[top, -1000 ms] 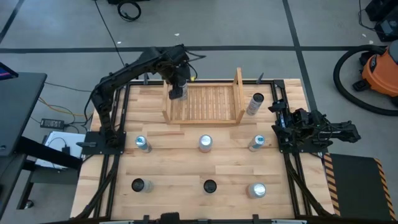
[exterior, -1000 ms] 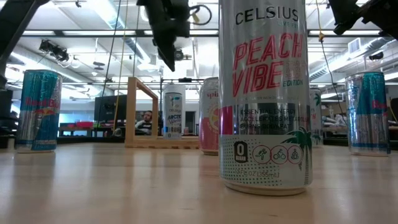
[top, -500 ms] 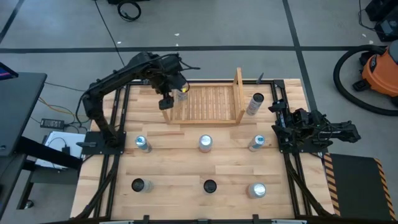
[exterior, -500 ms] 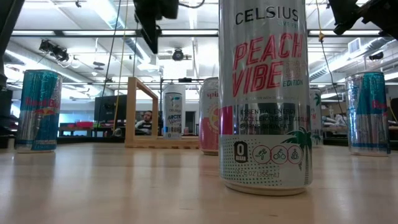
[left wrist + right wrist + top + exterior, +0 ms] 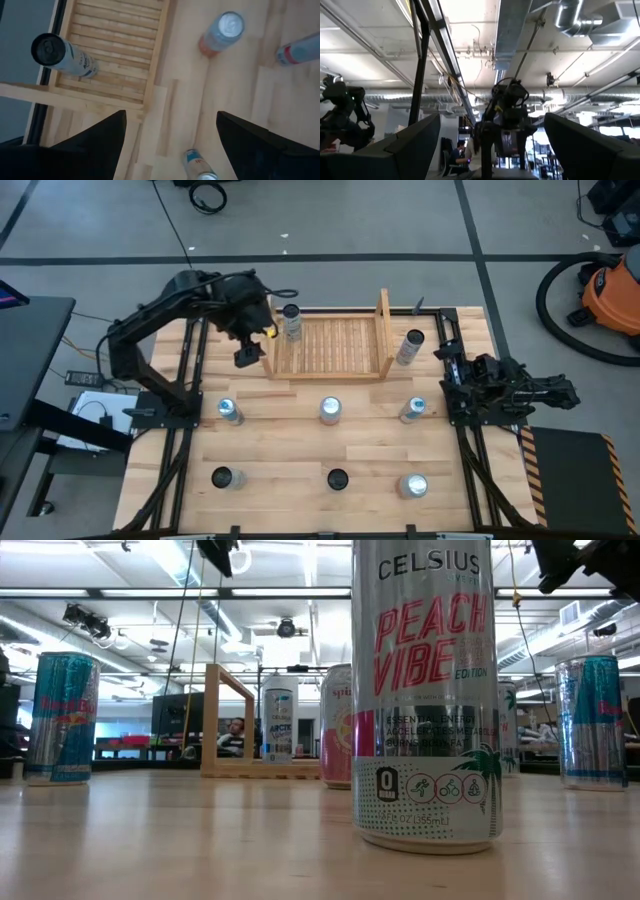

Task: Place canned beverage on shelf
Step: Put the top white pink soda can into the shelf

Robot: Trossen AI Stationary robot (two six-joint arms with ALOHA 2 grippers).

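Beside the shelf's (image 5: 330,345) left side board my left hand (image 5: 246,355) hangs above the surface (image 5: 280,465), its fingers (image 5: 95,137) spread and pinching nothing. One white can (image 5: 291,320) stands upright on the slats in the shelf's far left corner, apart from that hand. My right hand (image 5: 560,392) waits above the surface near its right edge, fingers spread.

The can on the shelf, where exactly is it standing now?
High view: the can stands upright in the shelf's far left corner, beside its left side board, with the open left gripper just outside.
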